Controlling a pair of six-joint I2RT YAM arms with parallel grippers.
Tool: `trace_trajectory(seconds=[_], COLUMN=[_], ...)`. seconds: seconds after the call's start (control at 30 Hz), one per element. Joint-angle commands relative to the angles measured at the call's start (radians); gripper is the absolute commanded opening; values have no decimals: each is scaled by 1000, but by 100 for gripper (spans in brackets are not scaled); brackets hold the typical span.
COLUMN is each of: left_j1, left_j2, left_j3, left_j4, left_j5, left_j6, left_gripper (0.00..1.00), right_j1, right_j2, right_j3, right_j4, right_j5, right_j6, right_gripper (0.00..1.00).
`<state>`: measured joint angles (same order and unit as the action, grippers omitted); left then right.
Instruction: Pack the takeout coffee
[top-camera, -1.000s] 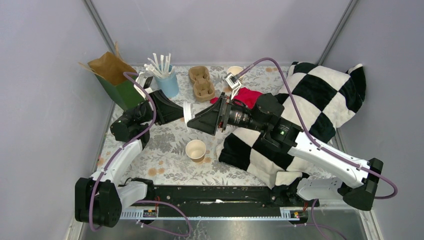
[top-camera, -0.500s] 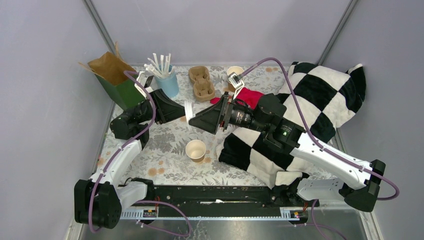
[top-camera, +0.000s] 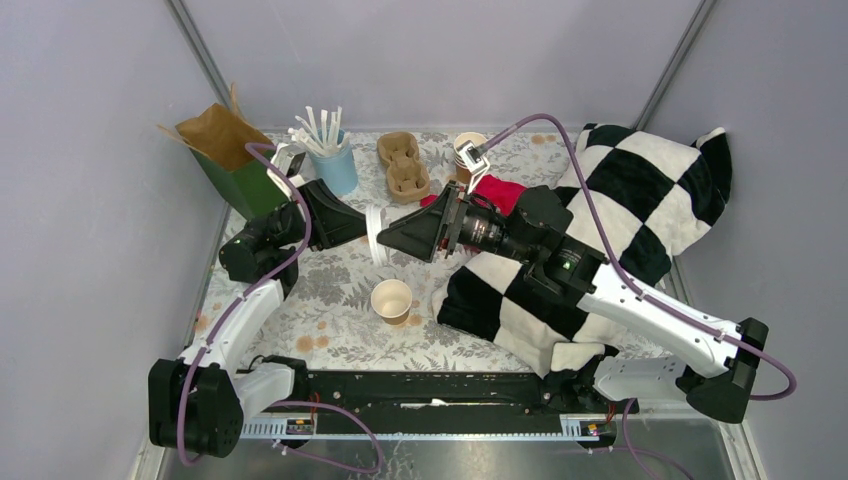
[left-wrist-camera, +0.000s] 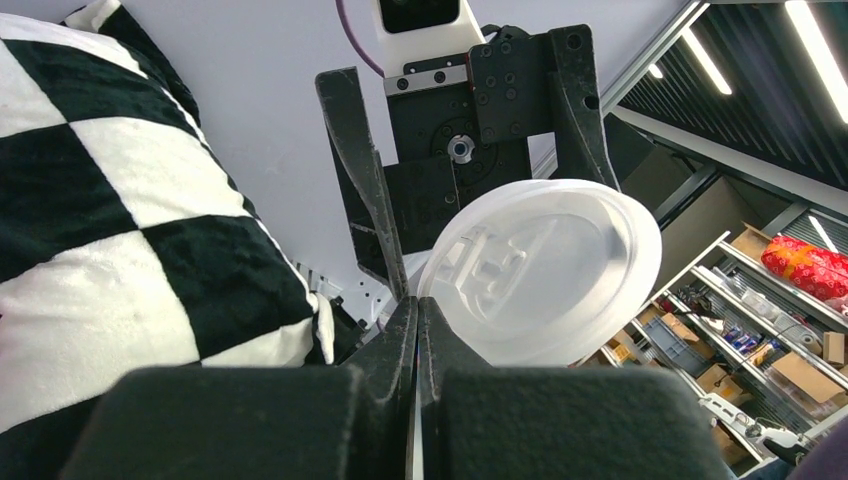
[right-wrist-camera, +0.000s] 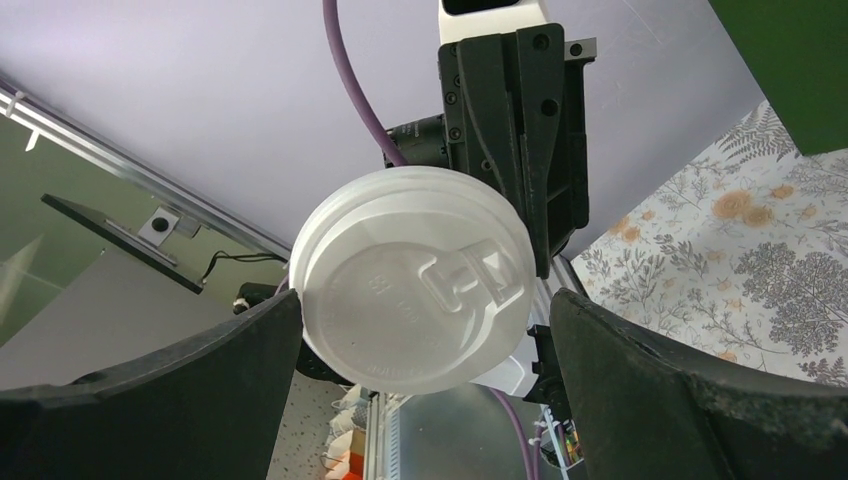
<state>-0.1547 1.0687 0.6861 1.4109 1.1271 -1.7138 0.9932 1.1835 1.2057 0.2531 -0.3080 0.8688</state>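
The left claw (left-wrist-camera: 418, 310) grips the white lid (left-wrist-camera: 545, 270) by its rim at frame centre. The right claw (right-wrist-camera: 425, 340) faces it, spread wide, likely for a handover.

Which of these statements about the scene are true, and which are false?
1. The left gripper pinches a white lid. True.
2. The right gripper is shut. False: it is open, with a finger on either side of the lid.
3. The paper cup on the table wears a lid. False: it stands open, with no lid.
4. A checked blanket lies under the right arm. True.
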Motion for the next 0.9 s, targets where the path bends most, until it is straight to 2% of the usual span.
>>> trace_trajectory(seconds=[0.0, 0.5, 0.87], left_j1=[-3, -3, -3], left_j2=[-7, -7, -9], left_j3=[32, 35, 43], left_j4=[59, 9, -25], left_j5=[10, 2, -1], left_j6=[-3, 32, 51], left_gripper=[0, 0, 0], right_j1=[-13, -17, -21], right_j2=[14, 15, 15], right_j3=[15, -5, -11], right_j4=[64, 88, 91], right_j5=[-20, -31, -31], right_j6=[20, 40, 46], right_gripper=[100, 100, 94])
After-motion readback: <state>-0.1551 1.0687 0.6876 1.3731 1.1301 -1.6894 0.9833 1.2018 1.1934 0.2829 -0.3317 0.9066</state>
